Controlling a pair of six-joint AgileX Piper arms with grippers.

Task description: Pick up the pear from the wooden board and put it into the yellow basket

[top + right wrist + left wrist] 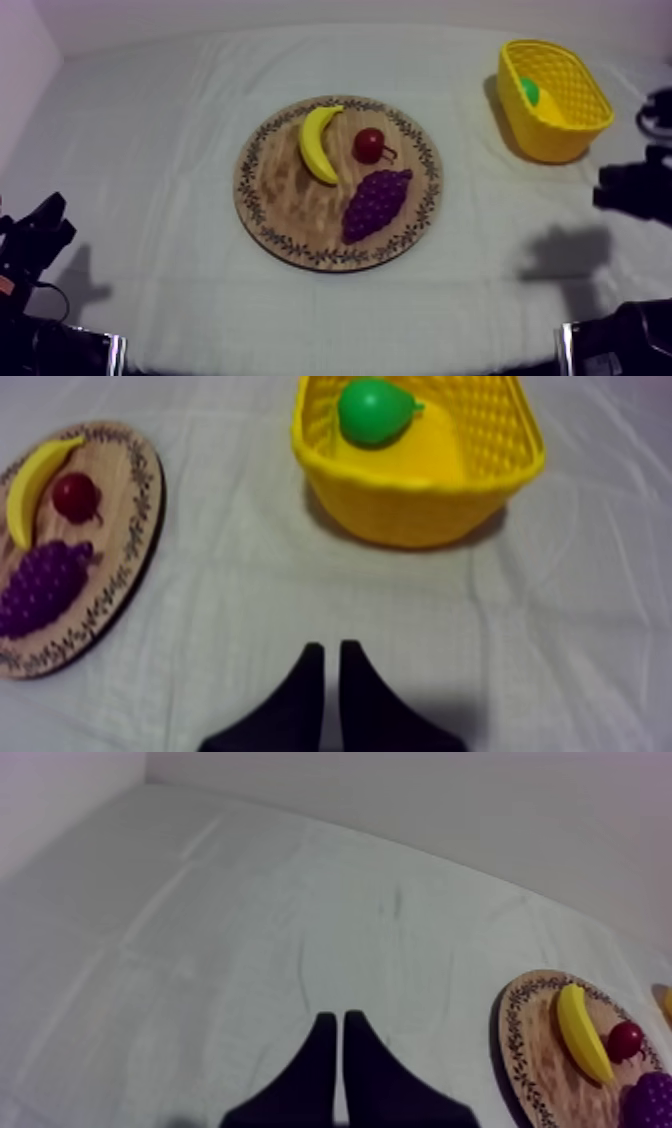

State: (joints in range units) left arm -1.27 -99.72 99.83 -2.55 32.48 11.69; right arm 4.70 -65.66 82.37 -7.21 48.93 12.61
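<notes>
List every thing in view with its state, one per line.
Yellow plastic basket: upright.
Green toy pear: inside that basket.
Round wooden board: lying flat.
Yellow toy banana: on board.
Small red fruit: on board.
Purple grape bunch: on board.
Left end effector: shut, empty.
Right end effector: shut, empty.

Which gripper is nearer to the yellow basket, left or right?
Right. The right gripper is close in front of the yellow basket; the left gripper is across the table, beyond the wooden board.
</notes>
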